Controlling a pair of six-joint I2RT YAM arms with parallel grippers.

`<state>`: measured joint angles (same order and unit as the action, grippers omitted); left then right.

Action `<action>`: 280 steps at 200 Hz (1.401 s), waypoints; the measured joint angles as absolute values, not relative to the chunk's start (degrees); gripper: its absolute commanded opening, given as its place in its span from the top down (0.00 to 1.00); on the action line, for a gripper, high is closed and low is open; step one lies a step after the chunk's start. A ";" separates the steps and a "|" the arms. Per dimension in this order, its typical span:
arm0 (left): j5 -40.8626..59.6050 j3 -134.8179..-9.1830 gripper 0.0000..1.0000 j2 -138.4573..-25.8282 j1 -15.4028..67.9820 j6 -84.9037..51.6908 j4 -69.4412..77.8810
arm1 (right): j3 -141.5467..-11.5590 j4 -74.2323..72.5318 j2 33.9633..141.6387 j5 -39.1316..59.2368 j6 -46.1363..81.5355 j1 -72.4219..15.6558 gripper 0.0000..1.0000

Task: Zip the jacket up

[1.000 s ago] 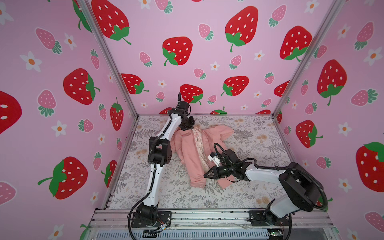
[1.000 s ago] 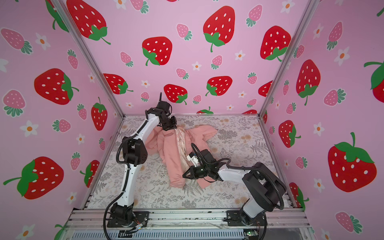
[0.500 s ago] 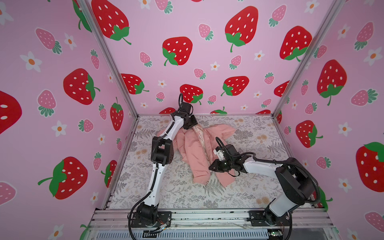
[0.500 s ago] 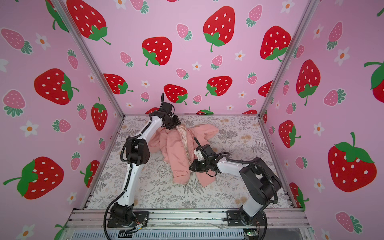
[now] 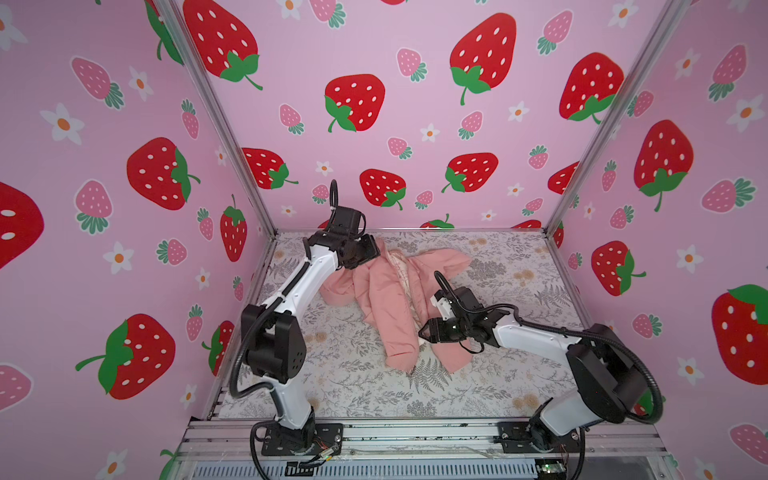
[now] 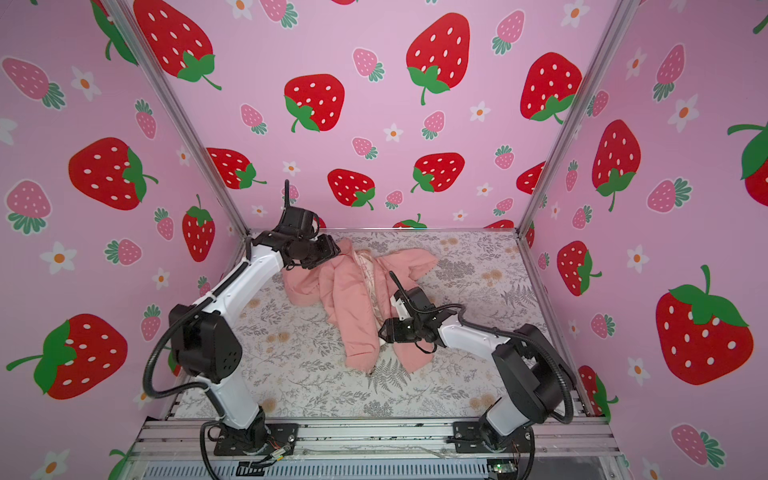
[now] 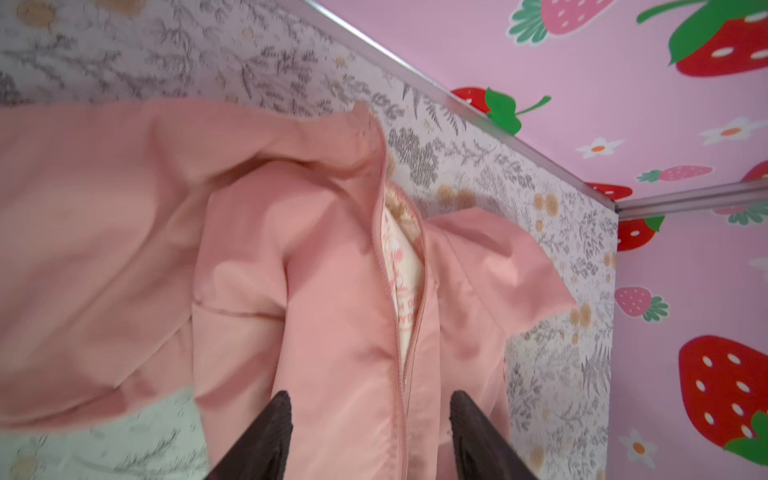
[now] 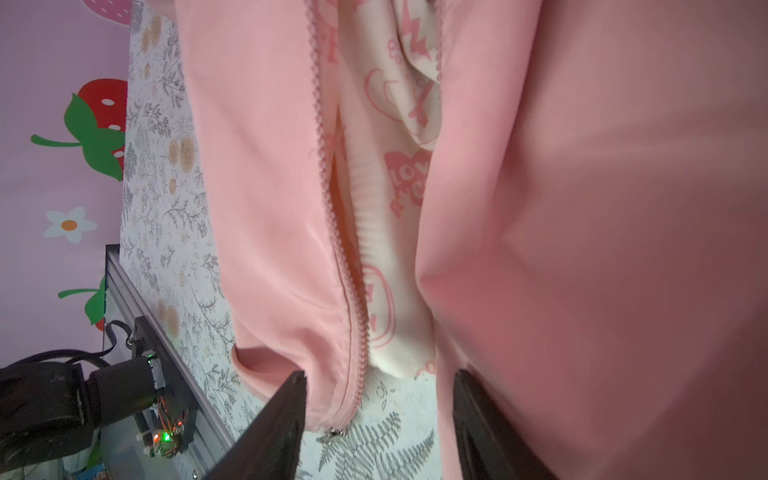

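Observation:
The salmon-pink jacket (image 5: 386, 299) (image 6: 349, 303) lies crumpled on the table, its front apart and cream printed lining (image 8: 399, 174) showing. My left gripper (image 5: 372, 249) (image 6: 332, 250) (image 7: 370, 419) hovers open at the far end. Pink cloth and both zip edges (image 7: 399, 361) run under the gap between its fingers (image 7: 274, 432). My right gripper (image 5: 422, 332) (image 6: 381, 332) (image 8: 378, 407) is open at the near hem. The small metal zip pull (image 8: 332, 434) lies on the table by one of its fingers (image 8: 286, 415). The other front panel (image 8: 540, 249) hangs apart beside the second finger.
The flowered table cover (image 5: 353, 386) ends at an aluminium rail (image 5: 415, 432) in front. Strawberry-print walls (image 5: 415, 124) close in the back and both sides. The left arm's elbow (image 5: 270, 340) stands left of the jacket, the right arm's elbow (image 5: 602, 374) at the near right.
Both grippers were shut on the jacket a second ago and now stand open. The cloth stretched between them has slumped onto the table. The right gripper shifted slightly along the hem.

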<state>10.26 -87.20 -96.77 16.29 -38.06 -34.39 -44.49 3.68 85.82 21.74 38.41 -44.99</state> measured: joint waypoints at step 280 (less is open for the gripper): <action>3.81 -17.89 0.42 -76.93 52.53 -71.94 25.67 | -36.62 -16.27 93.69 24.49 51.48 -52.71 0.84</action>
